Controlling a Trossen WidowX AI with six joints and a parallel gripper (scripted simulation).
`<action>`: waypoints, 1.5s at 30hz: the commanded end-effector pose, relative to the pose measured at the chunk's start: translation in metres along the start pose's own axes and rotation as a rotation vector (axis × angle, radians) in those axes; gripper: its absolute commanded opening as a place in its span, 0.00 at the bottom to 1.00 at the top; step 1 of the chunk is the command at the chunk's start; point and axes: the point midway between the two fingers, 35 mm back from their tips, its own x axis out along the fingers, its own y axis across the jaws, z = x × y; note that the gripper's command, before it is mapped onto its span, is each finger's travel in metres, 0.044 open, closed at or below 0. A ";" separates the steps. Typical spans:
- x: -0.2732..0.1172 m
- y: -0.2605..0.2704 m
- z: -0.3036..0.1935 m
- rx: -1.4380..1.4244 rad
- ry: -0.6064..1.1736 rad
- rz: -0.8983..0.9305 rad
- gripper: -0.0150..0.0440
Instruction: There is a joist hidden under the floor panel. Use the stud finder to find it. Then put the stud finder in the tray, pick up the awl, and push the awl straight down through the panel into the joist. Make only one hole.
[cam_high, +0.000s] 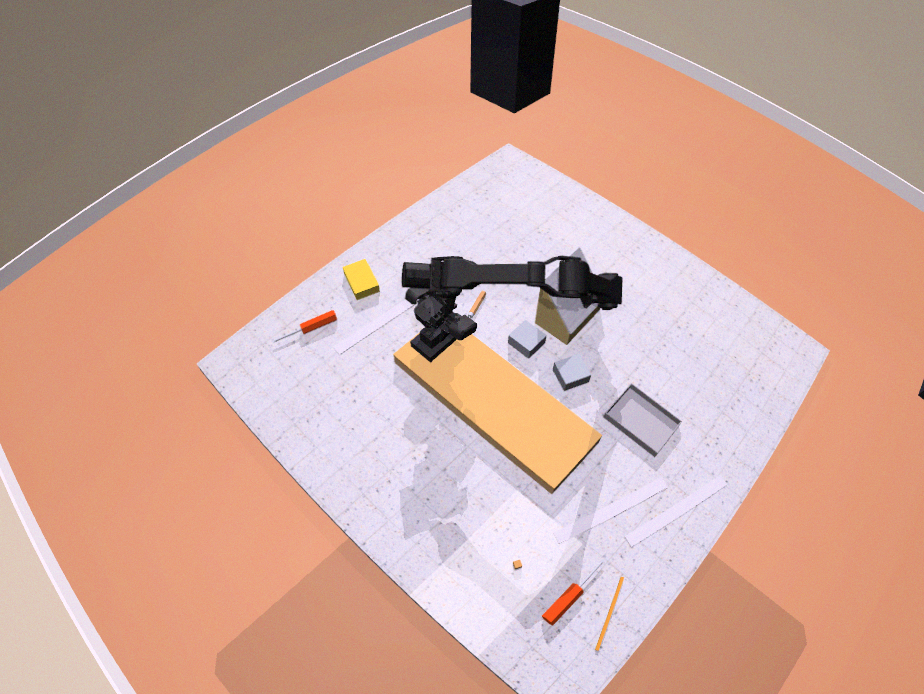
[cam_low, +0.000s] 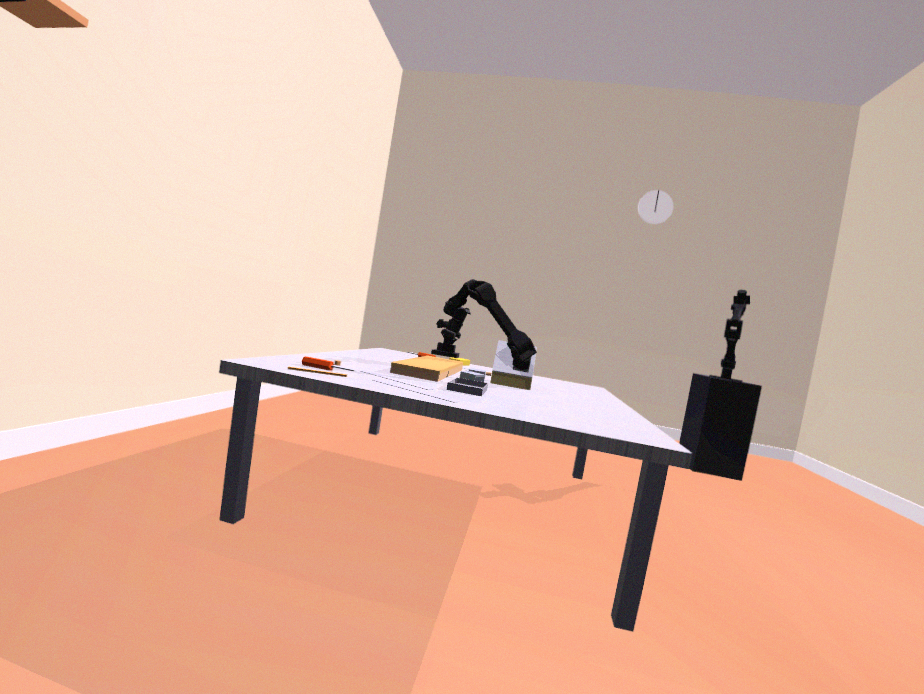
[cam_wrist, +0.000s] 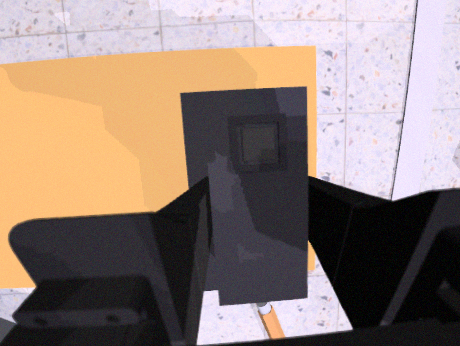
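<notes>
The stud finder (cam_high: 431, 348) (cam_low: 445, 352) (cam_wrist: 270, 200) is a dark block with a square window. My gripper (cam_high: 442, 333) (cam_wrist: 249, 181) is shut on its sides and holds it level at the orange-tan floor panel's (cam_high: 522, 410) (cam_low: 425, 366) (cam_wrist: 75, 150) left end in the top view; whether they touch is unclear. The joist is hidden. The grey tray (cam_high: 643, 420) (cam_low: 466, 388) is empty, off the panel's other end. One red-handled tool (cam_high: 318, 321) with a thin shaft lies left, another red-handled tool (cam_high: 562, 602) (cam_low: 317, 363) near the bottom; which is the awl is unclear.
Two grey blocks (cam_high: 526, 338) (cam_high: 572, 371) lie between the panel and a wedge-shaped block (cam_high: 565, 317) by the arm's base. A thin orange-handled tool (cam_high: 477, 304) (cam_wrist: 270, 321) lies behind the stud finder. A yellow block (cam_high: 361, 278), an orange stick (cam_high: 609, 612) and flat white strips (cam_high: 676, 513) lie around.
</notes>
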 end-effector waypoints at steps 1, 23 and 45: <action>0.004 0.000 -0.002 0.008 -0.005 0.005 0.25; 0.019 0.018 -0.007 0.009 -0.005 0.007 0.25; 0.019 0.062 -0.006 0.010 -0.004 0.010 0.25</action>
